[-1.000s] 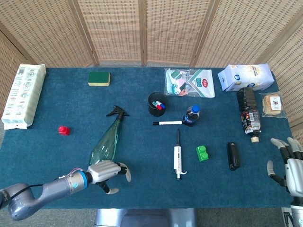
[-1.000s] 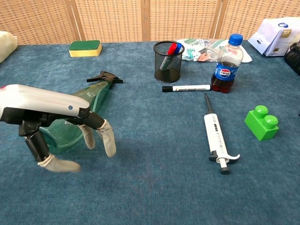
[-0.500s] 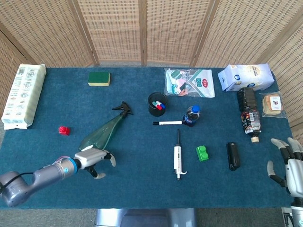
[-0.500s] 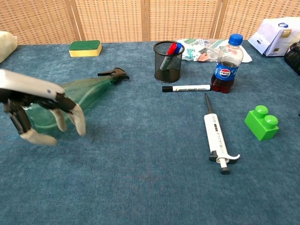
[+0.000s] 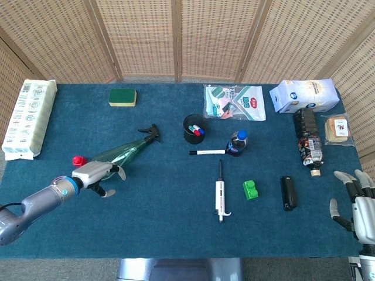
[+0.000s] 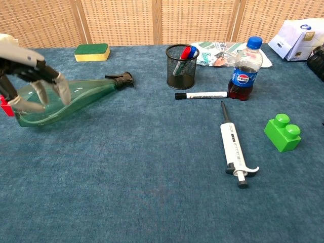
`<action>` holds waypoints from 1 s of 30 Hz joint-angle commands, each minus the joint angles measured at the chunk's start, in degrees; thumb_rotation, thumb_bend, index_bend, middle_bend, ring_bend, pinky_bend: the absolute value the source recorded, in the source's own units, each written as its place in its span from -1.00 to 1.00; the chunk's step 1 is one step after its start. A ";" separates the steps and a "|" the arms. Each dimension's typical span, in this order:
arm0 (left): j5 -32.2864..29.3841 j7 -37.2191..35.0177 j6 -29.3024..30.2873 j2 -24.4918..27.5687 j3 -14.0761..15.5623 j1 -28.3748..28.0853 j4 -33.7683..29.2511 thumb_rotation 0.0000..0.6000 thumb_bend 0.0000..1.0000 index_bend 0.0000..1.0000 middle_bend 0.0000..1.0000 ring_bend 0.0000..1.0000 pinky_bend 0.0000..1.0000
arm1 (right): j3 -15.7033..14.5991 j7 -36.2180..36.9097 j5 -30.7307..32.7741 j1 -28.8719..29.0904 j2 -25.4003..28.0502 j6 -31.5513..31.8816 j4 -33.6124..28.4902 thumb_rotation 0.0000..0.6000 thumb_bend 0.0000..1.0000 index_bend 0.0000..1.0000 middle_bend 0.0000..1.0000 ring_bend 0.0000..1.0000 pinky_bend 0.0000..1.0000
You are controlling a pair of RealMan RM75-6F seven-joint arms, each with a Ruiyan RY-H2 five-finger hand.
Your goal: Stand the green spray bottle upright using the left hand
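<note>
The green spray bottle [image 5: 126, 151] lies on its side on the blue table cloth, with its black trigger head [image 5: 149, 132] pointing back right towards the pen cup. In the chest view the bottle [image 6: 86, 96] runs from the far left edge to the trigger. My left hand [image 5: 96, 171] is at the bottle's fat base; its spread fingers [image 6: 62, 90] curve over that end and touch it, without a closed grip. My right hand [image 5: 355, 205] is held open above the table's front right corner, far from the bottle.
A small red block [image 5: 79, 160] sits just left of the bottle's base. The black mesh pen cup [image 5: 194, 129], a marker [image 5: 207, 152], a cola bottle [image 5: 237, 143], a pipette [image 5: 220, 196] and a green brick [image 5: 251, 189] fill the middle. A green sponge [image 5: 122, 97] lies at the back.
My left hand has swept left and back from the front edge, and the bottle's base has swung with it, so the bottle now lies flatter across the table. The right hand has stayed put.
</note>
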 commanded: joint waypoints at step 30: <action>-53.23 45.03 27.65 -9.78 0.87 -13.03 -0.71 0.89 -0.47 -0.56 -0.67 -0.78 -0.45 | 0.02 2.77 -0.80 0.08 -1.20 -0.21 2.37 1.00 0.11 -0.65 -0.54 -0.89 -0.80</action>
